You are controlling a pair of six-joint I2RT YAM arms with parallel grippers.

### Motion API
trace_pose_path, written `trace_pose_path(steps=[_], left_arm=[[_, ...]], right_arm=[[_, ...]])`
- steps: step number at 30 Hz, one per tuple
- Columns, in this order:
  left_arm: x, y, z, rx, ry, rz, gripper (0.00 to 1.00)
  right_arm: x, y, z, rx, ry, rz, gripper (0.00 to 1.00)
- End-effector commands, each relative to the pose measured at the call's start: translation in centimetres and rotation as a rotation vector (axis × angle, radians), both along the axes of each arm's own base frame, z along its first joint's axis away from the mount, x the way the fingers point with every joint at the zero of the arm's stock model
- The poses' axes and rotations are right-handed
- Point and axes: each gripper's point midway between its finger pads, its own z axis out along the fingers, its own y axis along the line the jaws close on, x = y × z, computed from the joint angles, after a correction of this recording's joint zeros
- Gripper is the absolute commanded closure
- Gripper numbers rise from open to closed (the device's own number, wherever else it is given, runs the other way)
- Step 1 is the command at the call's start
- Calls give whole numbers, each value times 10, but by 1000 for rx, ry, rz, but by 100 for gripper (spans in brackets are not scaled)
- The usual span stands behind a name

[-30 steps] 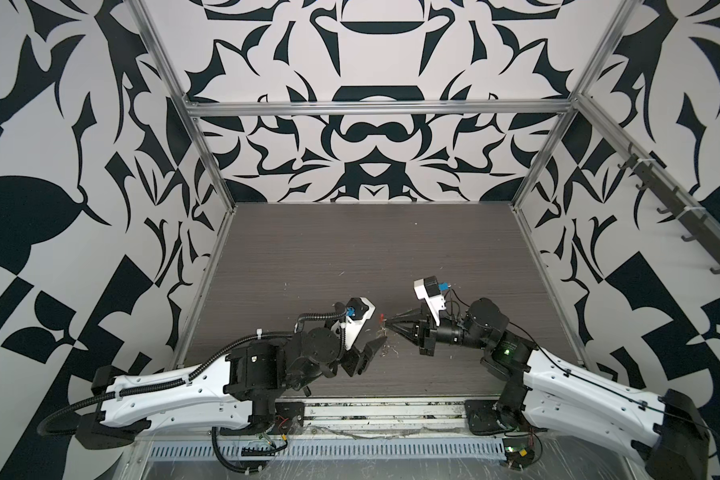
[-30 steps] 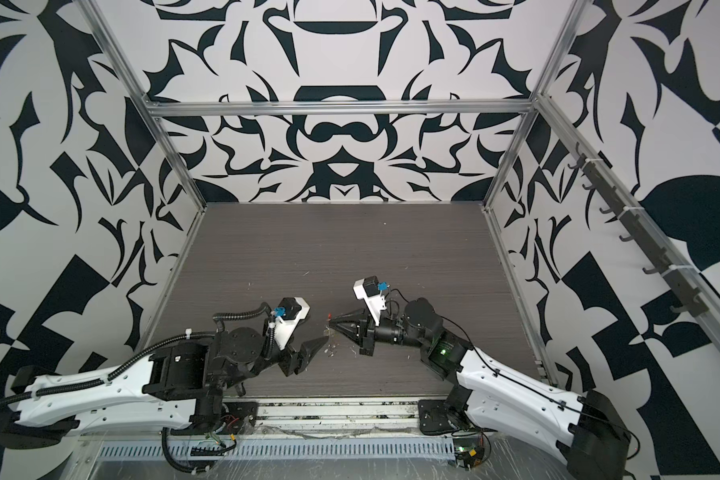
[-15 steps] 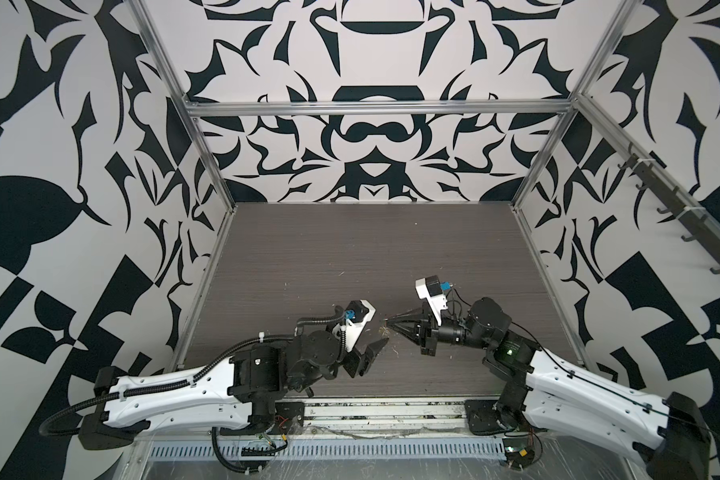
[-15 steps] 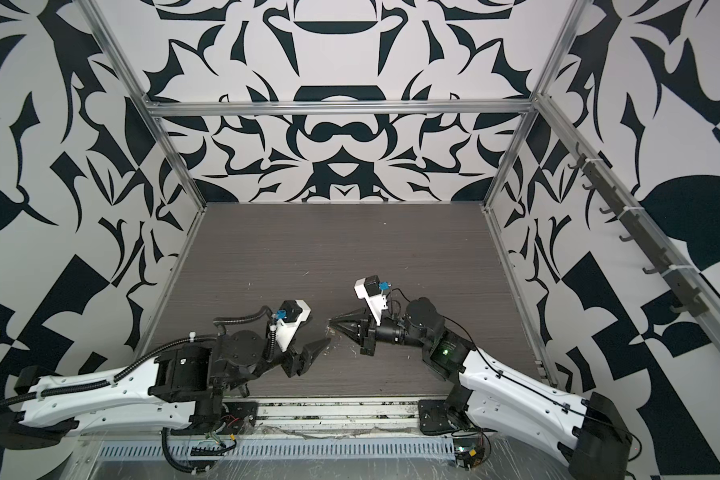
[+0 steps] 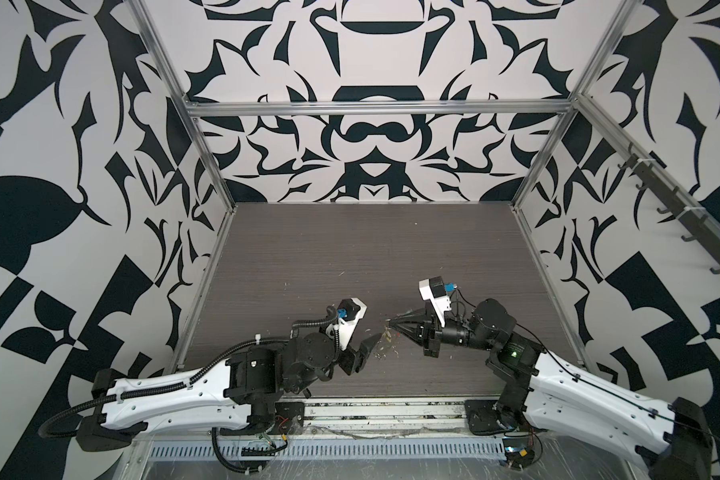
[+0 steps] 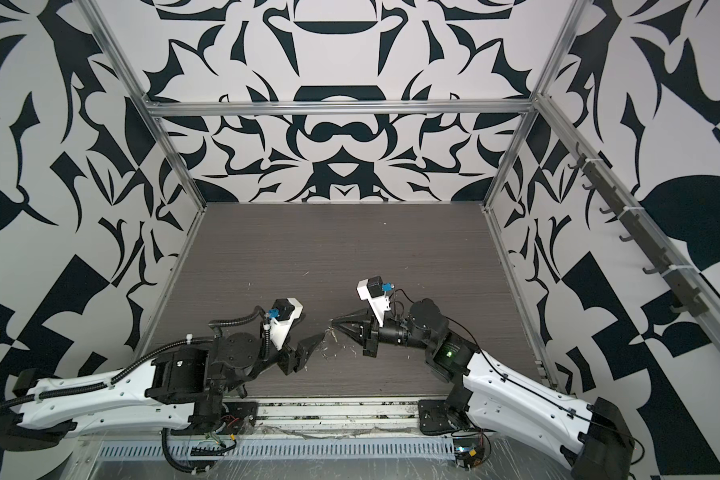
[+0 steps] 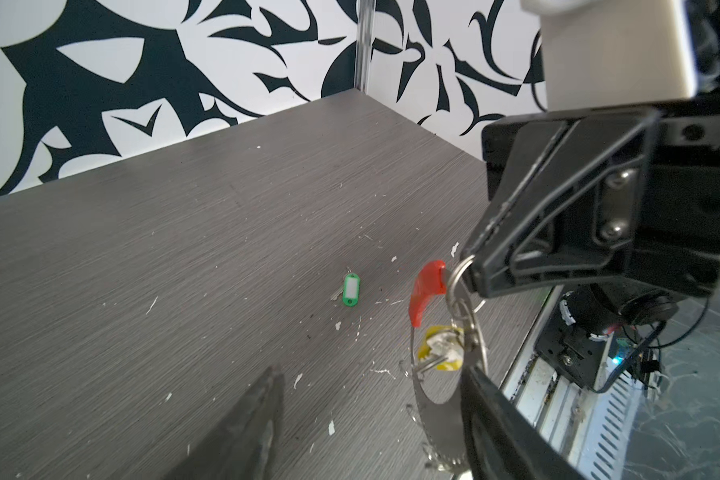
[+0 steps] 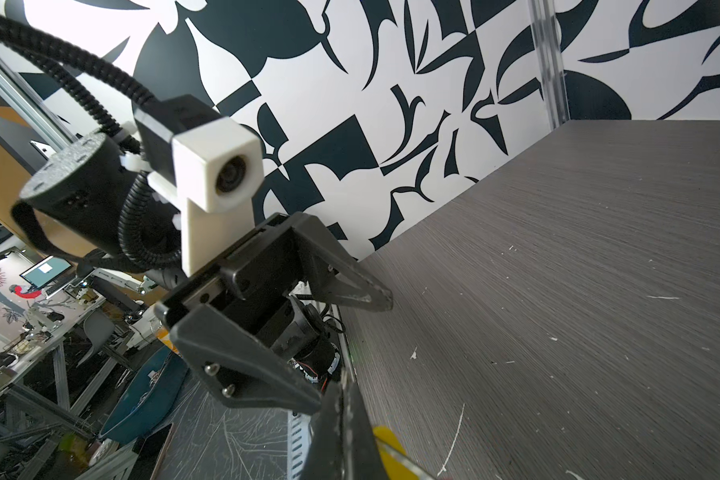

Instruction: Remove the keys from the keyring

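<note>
Near the 6 o'clock edge of the table the two arms meet tip to tip. In both top views the right gripper sits at about 2 o'clock from the left gripper. The right gripper is clenched. In the left wrist view its tips pinch a small silver ring at the top of the keyring, so the loop hangs clear of the table just under them. The red sleeve curves down from that pinch point. The yellow key dangles lower on the loop, and its tag also shows beside the shut fingers in the right wrist view. In the top views the keyring is only a thin glint between the two grippers. The left gripper is released, its fingers spread wide and holding nothing. The right wrist view shows the same gap. The lower arc of the loop runs close along one left finger, but whether they touch cannot be told. The green key is off the ring. It lies flat on the table, apart from the loop and beyond the open left fingers, among scattered white flecks.
</note>
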Motion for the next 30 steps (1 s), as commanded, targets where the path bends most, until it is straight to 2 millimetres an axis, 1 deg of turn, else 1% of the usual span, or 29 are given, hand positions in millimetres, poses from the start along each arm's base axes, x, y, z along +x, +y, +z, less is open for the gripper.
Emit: trace_pose_path(steps=[1,5,11,21,25,30], left_arm=[[2,0,-8,30,24,18,29],[-6,-6,-9,23,55,-30,29],[-7,-11,-16,43,59,-38,28],[-6,-24,-9,42,-14,-77,23],[-6,-28,-9,54,-35,-93,25],[-5,-30,-14,74,-34,-91,31]], right_arm=[[-2,-3,36,73,-79,-8,100],[-1,-3,34,69,-75,-10,100],[0,-1,32,68,-72,-7,100],[-3,5,33,86,-58,36,100],[-4,8,32,92,-52,54,100],[-6,9,34,100,-51,72,100]])
